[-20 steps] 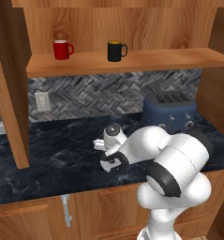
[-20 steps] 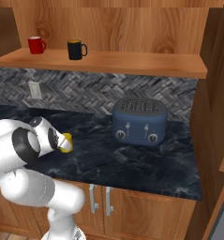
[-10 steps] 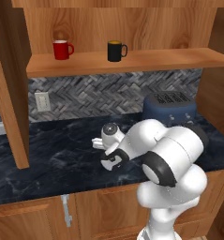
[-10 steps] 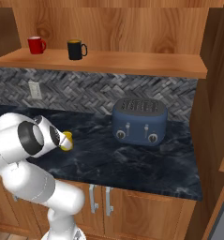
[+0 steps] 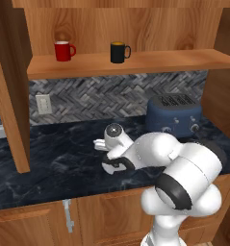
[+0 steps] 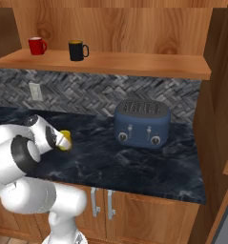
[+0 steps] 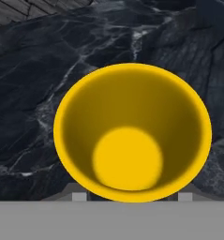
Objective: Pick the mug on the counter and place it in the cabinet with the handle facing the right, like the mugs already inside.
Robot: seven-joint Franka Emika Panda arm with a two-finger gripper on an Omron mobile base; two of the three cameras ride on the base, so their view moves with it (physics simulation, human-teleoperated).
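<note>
Yellow and wide-mouthed, the mug (image 7: 132,133) is sitting directly beneath the tool (image 7: 132,196) in the hand view, its open rim and bright round bottom facing straight up at the camera while the two small grey fingertips (image 7: 79,196) are showing at its lower rim, one on each side. Whether the tool is clenched on the mug or merely straddling it cannot be told. The handle cannot be made out. In the right base view the mug (image 6: 64,140) is peeking out just beyond the white wrist, low over the dark marble bench (image 6: 149,167); whether it is resting on the slab or raised off it cannot be told. In the left base view the arm is reaching low across the bench (image 5: 49,158), the wrist hiding the mug. Beyond the tool and to its right, a blue toaster (image 6: 141,124) is standing against the herringbone backsplash (image 5: 97,96). High above the tool, on the shelf of the wood cabinet (image 5: 135,61), a red mug (image 5: 63,50) and a black mug (image 5: 118,52) are standing apart, each with its loop turned to the right. A white wall outlet (image 5: 43,103) is sitting on the backsplash to the tool's left.
</note>
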